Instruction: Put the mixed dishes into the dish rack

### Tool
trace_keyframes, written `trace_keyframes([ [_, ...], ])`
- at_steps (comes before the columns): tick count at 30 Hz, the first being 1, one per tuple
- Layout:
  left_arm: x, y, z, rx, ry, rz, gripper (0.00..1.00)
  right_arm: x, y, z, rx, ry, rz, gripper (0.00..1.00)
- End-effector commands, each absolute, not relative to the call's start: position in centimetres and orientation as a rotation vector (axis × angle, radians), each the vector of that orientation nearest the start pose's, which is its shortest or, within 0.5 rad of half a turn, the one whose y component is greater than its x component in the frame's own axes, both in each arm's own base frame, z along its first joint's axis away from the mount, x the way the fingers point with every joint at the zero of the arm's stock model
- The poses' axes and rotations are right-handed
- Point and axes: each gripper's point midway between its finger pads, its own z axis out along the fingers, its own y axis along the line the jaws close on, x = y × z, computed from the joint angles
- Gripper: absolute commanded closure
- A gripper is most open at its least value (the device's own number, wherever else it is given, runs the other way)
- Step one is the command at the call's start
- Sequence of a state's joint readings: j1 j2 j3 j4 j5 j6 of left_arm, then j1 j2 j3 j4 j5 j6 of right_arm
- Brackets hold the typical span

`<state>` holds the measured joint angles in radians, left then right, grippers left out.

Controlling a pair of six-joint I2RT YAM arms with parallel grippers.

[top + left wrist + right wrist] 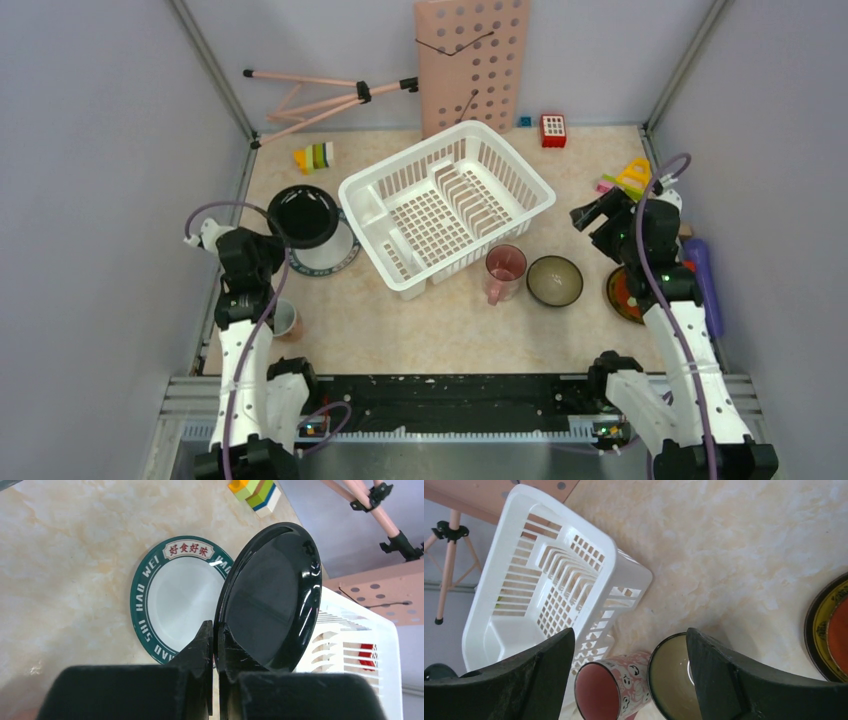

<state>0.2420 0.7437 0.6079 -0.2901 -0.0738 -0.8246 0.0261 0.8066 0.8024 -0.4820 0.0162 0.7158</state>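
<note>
Black plate (270,600), glossy and round, rim pinched in the left claw (215,632).

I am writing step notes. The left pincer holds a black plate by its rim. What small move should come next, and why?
Probably move the black plate rightward toward the dish rack, edge in line with its upright dividers. The left pincer is shut on the plate's rim, the plate is tilted above the teal-rimmed plate, and no dish is in the rack.
</note>
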Motion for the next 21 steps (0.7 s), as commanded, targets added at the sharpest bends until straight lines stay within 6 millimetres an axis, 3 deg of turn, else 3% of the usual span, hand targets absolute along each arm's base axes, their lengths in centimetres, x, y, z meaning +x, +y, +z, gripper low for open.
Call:
trace_keyframes([
  [1, 30.1, 4.7, 24.0, -0.894, 1.614, -0.355, 1.0, 30.1, 5.4, 27.2, 0.54, 1.844, 0.572, 0.2],
  [5, 29.9, 5.1, 27.6, -0.856, 1.517, -0.35, 1.0, 30.4, 5.9, 29.0, 0.506, 1.805, 0.614, 0.21],
  [10, 29.8, 5.4, 33.0, -0.806, 1.405, -0.355, 1.0, 30.3, 5.8, 29.6, 0.497, 1.799, 0.604, 0.21],
  [14, 30.6, 3.4, 36.3, -0.689, 1.389, -0.457, 1.0, 30.2, 5.6, 29.8, 0.494, 1.793, 0.588, 0.22],
  [21, 32.5, -0.9, 39.8, -0.492, 1.398, -0.498, 1.0, 30.4, 5.4, 29.7, 0.49, 1.789, 0.565, 0.23],
])
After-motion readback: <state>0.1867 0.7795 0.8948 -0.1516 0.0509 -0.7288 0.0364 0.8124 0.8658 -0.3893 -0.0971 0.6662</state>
